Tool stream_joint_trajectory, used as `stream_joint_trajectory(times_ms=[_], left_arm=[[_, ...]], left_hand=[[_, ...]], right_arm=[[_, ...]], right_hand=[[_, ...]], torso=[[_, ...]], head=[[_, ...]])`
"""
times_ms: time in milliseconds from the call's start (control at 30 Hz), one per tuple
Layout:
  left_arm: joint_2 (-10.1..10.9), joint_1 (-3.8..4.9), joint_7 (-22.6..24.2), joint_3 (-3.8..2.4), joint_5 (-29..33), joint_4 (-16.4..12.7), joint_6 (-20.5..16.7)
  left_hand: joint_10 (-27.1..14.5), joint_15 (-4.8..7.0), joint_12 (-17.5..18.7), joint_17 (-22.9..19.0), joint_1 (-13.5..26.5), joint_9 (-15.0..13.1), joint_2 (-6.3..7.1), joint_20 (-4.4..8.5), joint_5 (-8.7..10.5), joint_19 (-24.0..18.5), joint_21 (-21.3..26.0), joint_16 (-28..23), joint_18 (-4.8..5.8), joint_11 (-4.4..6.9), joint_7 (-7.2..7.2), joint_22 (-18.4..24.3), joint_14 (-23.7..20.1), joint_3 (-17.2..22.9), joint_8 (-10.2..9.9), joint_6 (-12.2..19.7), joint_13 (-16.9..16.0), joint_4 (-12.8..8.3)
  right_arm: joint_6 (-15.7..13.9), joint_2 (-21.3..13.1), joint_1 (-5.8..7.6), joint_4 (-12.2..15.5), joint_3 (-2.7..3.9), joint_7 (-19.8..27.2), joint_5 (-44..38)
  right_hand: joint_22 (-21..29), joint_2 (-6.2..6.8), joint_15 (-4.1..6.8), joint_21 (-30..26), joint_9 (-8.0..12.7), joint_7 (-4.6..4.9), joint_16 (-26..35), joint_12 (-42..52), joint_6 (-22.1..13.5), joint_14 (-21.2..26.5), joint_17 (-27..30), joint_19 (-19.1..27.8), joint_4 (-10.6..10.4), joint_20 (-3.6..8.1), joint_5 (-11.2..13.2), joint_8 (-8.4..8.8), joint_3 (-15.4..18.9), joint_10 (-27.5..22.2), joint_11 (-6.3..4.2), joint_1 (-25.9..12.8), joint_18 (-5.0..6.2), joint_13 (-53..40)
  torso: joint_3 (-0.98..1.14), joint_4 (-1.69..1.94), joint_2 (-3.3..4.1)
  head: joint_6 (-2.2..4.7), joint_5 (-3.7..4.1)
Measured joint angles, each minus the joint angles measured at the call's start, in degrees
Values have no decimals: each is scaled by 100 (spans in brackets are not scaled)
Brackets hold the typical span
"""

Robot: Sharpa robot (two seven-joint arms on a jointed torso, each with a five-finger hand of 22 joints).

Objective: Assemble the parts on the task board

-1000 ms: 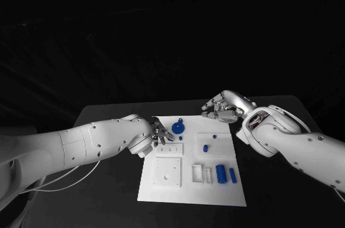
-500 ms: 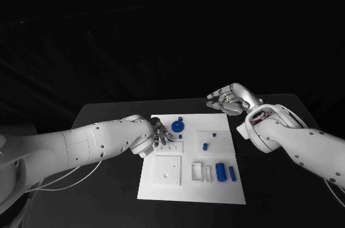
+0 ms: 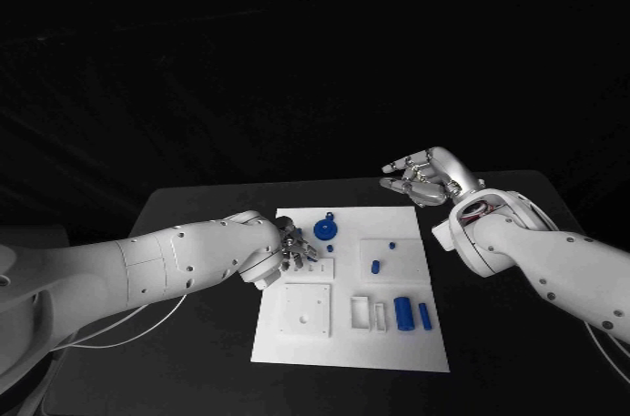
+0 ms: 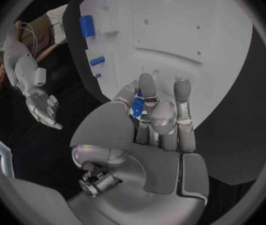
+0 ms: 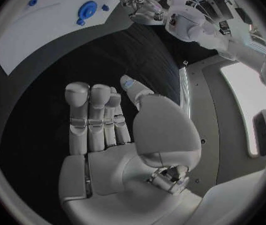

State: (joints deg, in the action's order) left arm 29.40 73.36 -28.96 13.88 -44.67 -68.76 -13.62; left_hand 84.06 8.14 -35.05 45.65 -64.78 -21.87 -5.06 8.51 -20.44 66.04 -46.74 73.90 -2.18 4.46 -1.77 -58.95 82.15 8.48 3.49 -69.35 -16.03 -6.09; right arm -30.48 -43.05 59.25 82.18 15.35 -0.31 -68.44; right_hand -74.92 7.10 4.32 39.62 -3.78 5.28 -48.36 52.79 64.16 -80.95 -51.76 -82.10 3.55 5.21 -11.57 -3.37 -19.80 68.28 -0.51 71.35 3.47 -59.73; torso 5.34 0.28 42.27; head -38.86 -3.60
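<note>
Black table (image 3: 197, 207), white task board (image 3: 348, 348) in the middle. Left hand (image 3: 291, 248) low at the board's left edge, fingers closed on a small blue part (image 4: 137, 106), probably a peg, half hidden between them. Right hand (image 3: 427, 177) raised beyond the far right corner, fingers apart, holding nothing. For a good insertion: keep the part upright, line up over its hole, descend slowly, release only once seated.

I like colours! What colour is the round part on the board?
Blue. The round part on the white board shows best in the head view.
</note>
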Motion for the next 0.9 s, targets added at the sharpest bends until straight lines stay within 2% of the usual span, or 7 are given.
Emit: stream_joint_trajectory(times_ms=[67,400,567,900], left_arm=[[1,-5,-15,0,0,12,24],[20,-21,-70,0,-1,12,137],[22,-39,-81,-1,-9,10,204],[25,-76,-87,-1,-40,12,278]], left_hand=[[0,-6,0,-7,-6,0,-39,0,117,0,29,0,0,0,0,-24,5,-10,0,0,0,10],[1,-7,0,-11,-35,0,-70,-31,161,31,128,-1,0,-1,0,-138,5,-113,0,0,5,18],[-3,-8,0,58,-27,0,-124,-31,366,72,167,38,0,3,0,-206,5,-177,0,0,11,81],[-12,-9,-27,79,-31,-1,-138,-31,411,72,209,38,-1,11,0,-266,5,-201,1,0,18,60]], right_arm=[[-10,2,0,-8,0,4,20],[-22,13,0,-33,0,14,63],[-22,19,0,-44,0,15,72],[-22,22,0,-55,0,18,78]], right_hand=[[0,0,0,0,0,0,0,0,0,0,0,0,0,0,0,0,0,0,0,0,0,2],[1,0,0,-4,0,0,0,0,0,0,5,0,1,0,2,0,1,0,0,0,0,15],[1,0,0,-29,0,-1,0,0,0,0,10,0,1,0,2,0,1,0,0,0,-1,28],[1,0,0,-29,0,-1,0,0,1,-1,10,1,1,0,2,0,1,1,0,0,0,39]], torso=[[1,0,0],[1,2,1],[3,2,1],[3,1,2]], head=[[-5,-2],[-23,-2],[-29,-2],[-47,1]])
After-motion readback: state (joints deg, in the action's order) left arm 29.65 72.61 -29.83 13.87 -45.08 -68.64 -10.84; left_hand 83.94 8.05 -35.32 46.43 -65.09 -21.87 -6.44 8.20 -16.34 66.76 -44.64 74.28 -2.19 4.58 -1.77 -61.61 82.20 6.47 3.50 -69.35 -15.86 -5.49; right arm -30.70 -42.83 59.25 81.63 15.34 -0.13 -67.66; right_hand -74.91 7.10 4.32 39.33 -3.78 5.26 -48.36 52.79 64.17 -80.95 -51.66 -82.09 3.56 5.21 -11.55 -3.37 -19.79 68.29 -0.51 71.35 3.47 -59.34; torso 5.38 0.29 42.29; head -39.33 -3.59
